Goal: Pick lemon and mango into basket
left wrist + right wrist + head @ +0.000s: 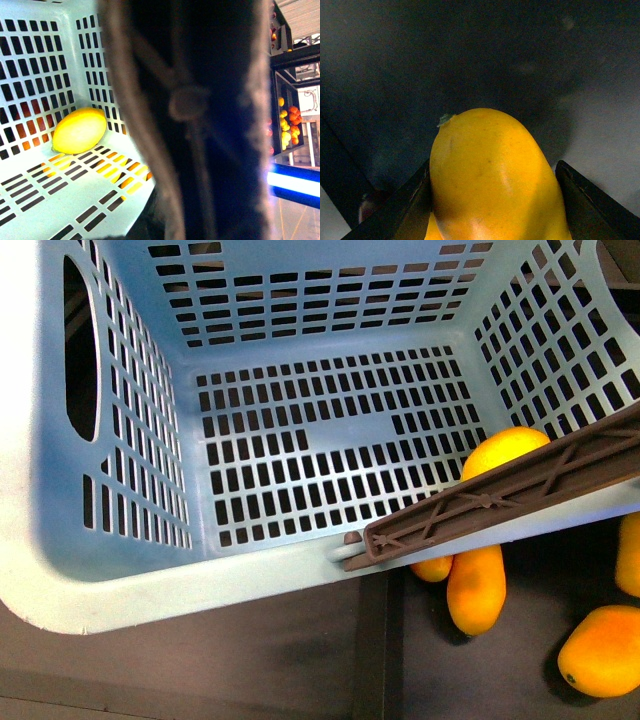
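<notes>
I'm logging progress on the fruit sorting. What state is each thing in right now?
basket: upright, floor bare apart from the lemon.
handle: lying across the basket's near right corner.
lemon: lying in a basket corner.
mango: gripped over a dark surface, outside the basket.
right gripper: shut on the mango.
left gripper: not in view.

Right gripper (pixel 492 167): matte black, flat, wedge-shaped fingers (pixel 402 207).

table (pixel 250 650) dark, seam running front-back | basket (pixel 120 590) over left part, contact unclear | right part: long orange fruit (pixel 476 588), rounder orange fruit (pixel 603 650), edge-cut fruit (pixel 630 555), half-hidden fruit (pixel 432 568) touching long one
</notes>
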Motion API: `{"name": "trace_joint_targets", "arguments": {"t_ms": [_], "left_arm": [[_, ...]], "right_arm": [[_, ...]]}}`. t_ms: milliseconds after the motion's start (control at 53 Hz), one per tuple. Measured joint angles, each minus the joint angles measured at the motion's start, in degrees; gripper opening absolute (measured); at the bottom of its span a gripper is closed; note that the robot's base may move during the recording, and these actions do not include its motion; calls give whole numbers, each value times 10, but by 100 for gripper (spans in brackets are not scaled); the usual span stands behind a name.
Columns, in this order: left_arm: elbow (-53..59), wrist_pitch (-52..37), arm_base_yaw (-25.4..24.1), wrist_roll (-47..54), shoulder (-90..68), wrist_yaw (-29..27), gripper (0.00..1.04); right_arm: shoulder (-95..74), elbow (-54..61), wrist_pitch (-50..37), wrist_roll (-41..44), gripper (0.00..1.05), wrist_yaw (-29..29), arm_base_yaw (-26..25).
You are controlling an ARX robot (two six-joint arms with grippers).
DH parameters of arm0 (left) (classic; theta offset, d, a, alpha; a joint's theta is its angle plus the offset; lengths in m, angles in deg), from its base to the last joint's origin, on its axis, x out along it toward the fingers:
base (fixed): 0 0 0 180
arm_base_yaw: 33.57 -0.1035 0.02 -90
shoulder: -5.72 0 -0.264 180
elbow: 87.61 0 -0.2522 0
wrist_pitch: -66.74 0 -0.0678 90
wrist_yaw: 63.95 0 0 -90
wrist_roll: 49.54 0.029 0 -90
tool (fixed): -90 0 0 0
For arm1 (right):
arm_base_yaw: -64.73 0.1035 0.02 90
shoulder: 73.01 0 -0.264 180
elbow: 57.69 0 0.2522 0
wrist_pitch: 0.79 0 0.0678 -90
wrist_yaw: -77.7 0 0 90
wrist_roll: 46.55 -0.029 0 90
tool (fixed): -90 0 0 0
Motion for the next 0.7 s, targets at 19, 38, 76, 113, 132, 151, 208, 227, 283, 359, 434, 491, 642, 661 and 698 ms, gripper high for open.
{"name": "trace_joint_targets", "arguments": {"t_ms": [19, 38, 76, 113, 132, 151, 208, 227, 283, 359, 434, 491, 642, 661, 698], "left_arm": [[0, 0, 0, 0, 0, 0, 4], [0, 0, 0, 0, 0, 0, 4], [0, 0, 0, 0, 0, 0, 4], [0, 0, 0, 0, 0, 0, 4], [0, 0, 0, 0, 0, 0, 4], [0, 0, 0, 0, 0, 0, 4], [0, 0, 0, 0, 0, 0, 4], [0, 0, 0, 0, 0, 0, 4], [0, 0, 0, 0, 0, 0, 4], [0, 0, 0, 0, 0, 0, 4], [0, 0, 0, 0, 0, 0, 4], [0, 0, 0, 0, 0, 0, 4], [0, 0, 0, 0, 0, 0, 4], [0, 0, 0, 0, 0, 0, 4], [0, 0, 0, 0, 0, 0, 4]], "right_arm": [[13, 5, 0, 5, 62, 0, -8], [26, 11, 0, 13, 62, 2, -16], [55, 22, 3, 28, 62, 5, -31], [85, 34, 9, 47, 62, 6, -46], [102, 40, 12, 57, 62, 5, -54], [119, 45, 16, 67, 62, 5, -61], [170, 60, 30, 99, 62, 4, -80], [189, 64, 35, 106, 62, 1, -86], [246, 76, 52, 133, 62, -8, -97], [327, 85, 80, 158, 62, -20, -99], [407, 88, 103, 177, 62, -23, -83], [444, 88, 111, 180, 62, -25, -70], [560, 70, 103, 189, 62, 12, 38], [564, 65, 101, 189, 62, 17, 53], [567, 56, 95, 189, 62, 29, 83]]}}
